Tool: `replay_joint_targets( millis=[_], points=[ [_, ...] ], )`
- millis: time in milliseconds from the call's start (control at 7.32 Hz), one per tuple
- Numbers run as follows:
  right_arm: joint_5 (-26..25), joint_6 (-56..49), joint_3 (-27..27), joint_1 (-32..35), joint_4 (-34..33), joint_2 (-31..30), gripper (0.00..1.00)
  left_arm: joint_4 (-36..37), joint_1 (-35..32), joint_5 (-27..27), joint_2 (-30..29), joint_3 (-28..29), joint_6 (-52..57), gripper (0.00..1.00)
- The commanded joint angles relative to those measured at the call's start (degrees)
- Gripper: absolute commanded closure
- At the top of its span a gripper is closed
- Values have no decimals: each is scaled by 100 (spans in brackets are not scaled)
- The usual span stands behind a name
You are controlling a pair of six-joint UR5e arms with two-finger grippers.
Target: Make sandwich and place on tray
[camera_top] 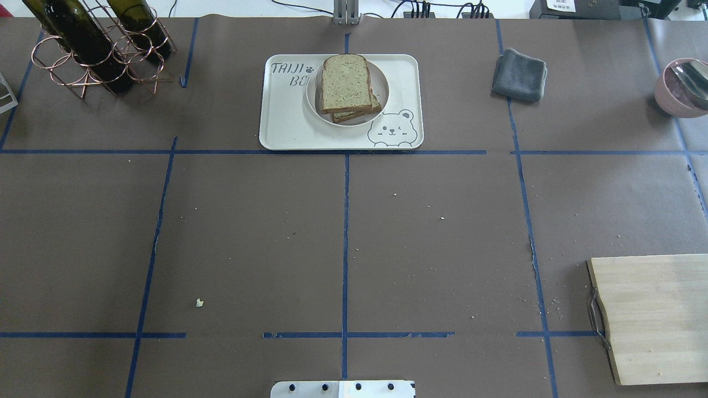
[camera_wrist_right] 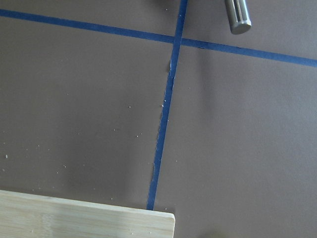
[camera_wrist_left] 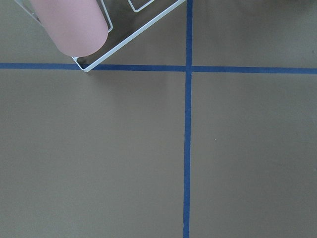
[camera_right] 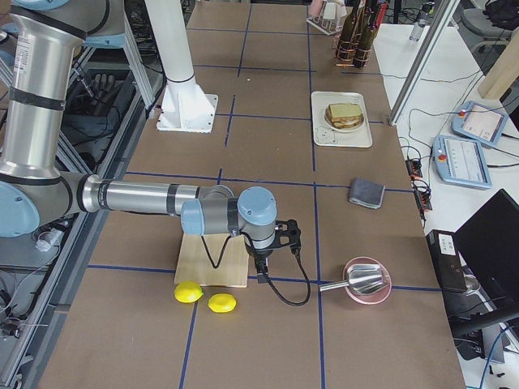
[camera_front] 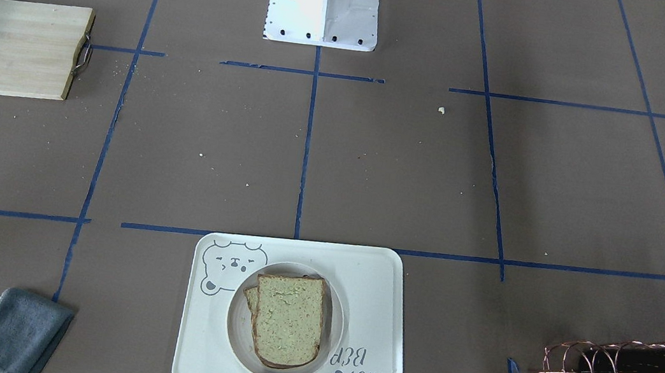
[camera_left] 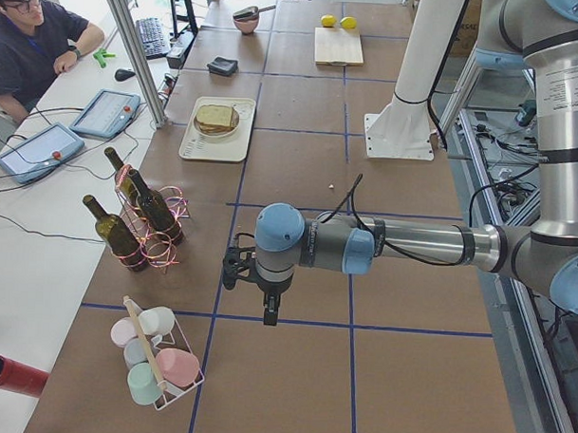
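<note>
The sandwich (camera_front: 288,319) is two tan bread slices with dark crust, stacked a little askew; no egg shows between them. It lies on a small round white plate (camera_front: 236,334) that stands on the cream tray (camera_front: 371,281) with the bear face. It also shows in the overhead view (camera_top: 347,85) at the far middle of the table. My left gripper (camera_left: 269,314) shows only in the exterior left view, far off the tray by the cup rack. My right gripper (camera_right: 263,267) shows only in the exterior right view, beside the wooden board. I cannot tell whether either is open or shut.
A pale wooden board (camera_top: 652,315) lies at the near right, two lemons (camera_right: 203,297) beside it. A grey cloth (camera_top: 520,74) and a pink bowl (camera_top: 683,88) are at the far right. A wire rack with wine bottles (camera_top: 94,50) is at the far left. An operator (camera_left: 38,46) sits behind.
</note>
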Motion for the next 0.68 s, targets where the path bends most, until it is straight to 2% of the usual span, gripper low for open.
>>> replay_joint_targets(
  millis=[0,137,547],
  points=[
    [13,25,-7,-9,0,0,0,0,1,147,-11,0,7,0],
    [31,34,-15,0,0,0,0,0,1,331,-11,-53,-2,0],
    [22,43,-24,0,0,0,0,0,1,333,-12,-88,-2,0]
  ],
)
